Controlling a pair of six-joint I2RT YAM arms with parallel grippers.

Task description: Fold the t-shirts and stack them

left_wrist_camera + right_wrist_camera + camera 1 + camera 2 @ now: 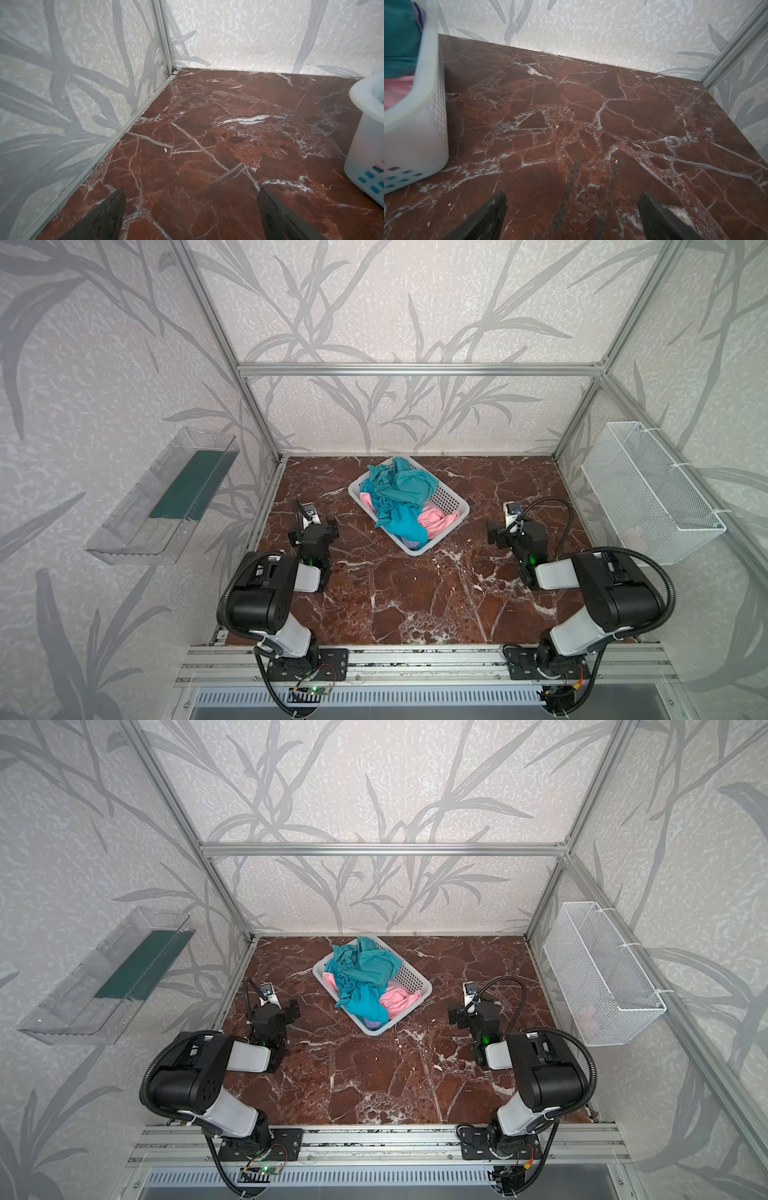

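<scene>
Jaws of the left gripper (190, 190) and right gripper (572, 193) stood wide and empty, flanking the basket (449, 499) on the table (415, 605), likely so either could reach in. The t-shirts (399, 493) lay heaped inside it, far centre, teal over pink, perhaps lilac beneath.

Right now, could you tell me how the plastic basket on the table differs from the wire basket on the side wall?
The plastic basket stands on the table, heaped with crumpled t-shirts; the wire basket hangs on the side wall, nearly empty. The plastic basket has perforated walls; the wire basket is open mesh. Both are pale and rectangular.
</scene>
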